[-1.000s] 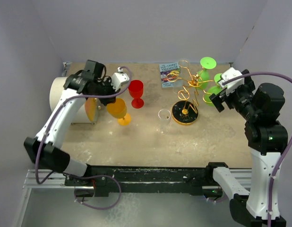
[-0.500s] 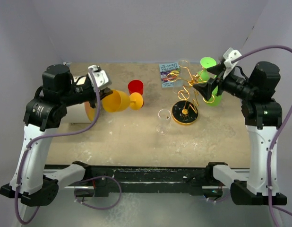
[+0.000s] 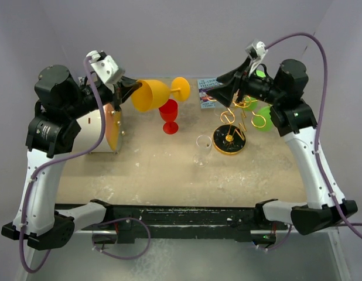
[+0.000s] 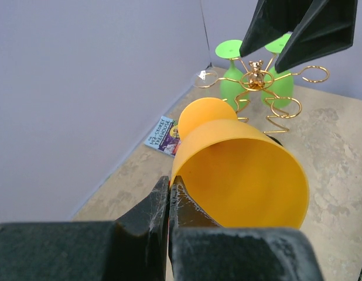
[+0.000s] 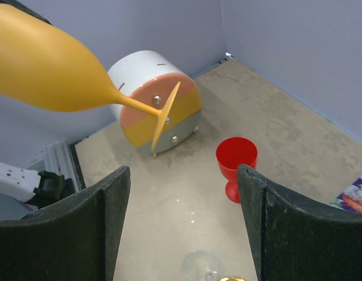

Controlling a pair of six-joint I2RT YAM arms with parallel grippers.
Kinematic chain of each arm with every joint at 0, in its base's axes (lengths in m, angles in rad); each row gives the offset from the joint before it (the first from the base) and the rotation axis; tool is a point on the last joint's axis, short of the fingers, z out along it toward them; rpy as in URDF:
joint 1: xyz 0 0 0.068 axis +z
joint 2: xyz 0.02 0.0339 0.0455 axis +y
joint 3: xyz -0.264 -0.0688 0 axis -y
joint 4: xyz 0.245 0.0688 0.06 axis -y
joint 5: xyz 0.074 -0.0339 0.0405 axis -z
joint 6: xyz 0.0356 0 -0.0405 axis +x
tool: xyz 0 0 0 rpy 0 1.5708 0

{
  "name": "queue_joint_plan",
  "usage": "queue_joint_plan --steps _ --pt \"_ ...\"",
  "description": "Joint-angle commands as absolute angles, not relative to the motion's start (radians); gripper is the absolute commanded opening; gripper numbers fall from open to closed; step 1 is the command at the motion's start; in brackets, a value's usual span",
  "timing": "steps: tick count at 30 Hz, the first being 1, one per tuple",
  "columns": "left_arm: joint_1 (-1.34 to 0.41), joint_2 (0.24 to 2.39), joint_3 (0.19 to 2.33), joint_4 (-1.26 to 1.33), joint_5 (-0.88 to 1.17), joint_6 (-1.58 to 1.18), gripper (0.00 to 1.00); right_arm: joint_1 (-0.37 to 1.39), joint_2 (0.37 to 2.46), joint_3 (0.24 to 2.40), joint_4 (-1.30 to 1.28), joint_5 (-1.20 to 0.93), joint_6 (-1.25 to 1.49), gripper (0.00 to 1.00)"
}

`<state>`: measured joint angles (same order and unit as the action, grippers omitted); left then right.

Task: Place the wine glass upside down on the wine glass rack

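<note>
My left gripper (image 3: 127, 89) is shut on the rim of an orange wine glass (image 3: 152, 95) and holds it in the air on its side, foot pointing right toward the rack. In the left wrist view its fingertips (image 4: 170, 182) pinch the rim of the glass (image 4: 239, 175). The gold wire wine glass rack (image 3: 236, 106) stands on a round black base (image 3: 229, 140) at the back right; it also shows in the left wrist view (image 4: 257, 82). My right gripper (image 3: 223, 91) is open and empty, raised beside the rack and facing the orange glass (image 5: 46, 64); it shows in its own view (image 5: 184, 228).
Two green glasses (image 3: 264, 117) hang upside down on the rack. A red glass (image 3: 168, 114) and a clear glass (image 3: 202, 149) stand upright mid-table. A booklet (image 3: 209, 93) lies at the back. A white and orange drum (image 3: 96, 132) lies at the left.
My left arm has lifted the orange glass off the table and carried it up, tipping it sideways. My right arm has swung up and left, from beside the rack toward the glass.
</note>
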<state>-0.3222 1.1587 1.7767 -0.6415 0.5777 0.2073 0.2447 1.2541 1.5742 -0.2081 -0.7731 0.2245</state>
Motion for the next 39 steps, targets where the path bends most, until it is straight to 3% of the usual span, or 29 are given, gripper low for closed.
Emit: queue_joint_plan --steps 1,14,20,26,39 --pt "-0.324 1.159 1.815 -0.565 0.528 0.164 0.0 0.317 1.276 1.595 -0.096 -0.72 0.333 0.75" --pt "-0.324 1.168 1.793 -0.55 0.505 0.193 0.0 0.427 1.454 1.706 -0.125 -0.672 0.368 0.65" --pt "-0.325 1.166 1.769 -0.547 0.502 0.221 0.0 0.455 1.498 1.74 -0.129 -0.673 0.365 0.54" --pt "-0.324 1.17 1.753 -0.537 0.495 0.232 0.0 0.46 1.527 1.754 -0.118 -0.68 0.398 0.35" --pt "-0.324 1.168 1.733 -0.53 0.493 0.241 0.0 0.474 1.561 1.763 -0.125 -0.641 0.452 0.16"
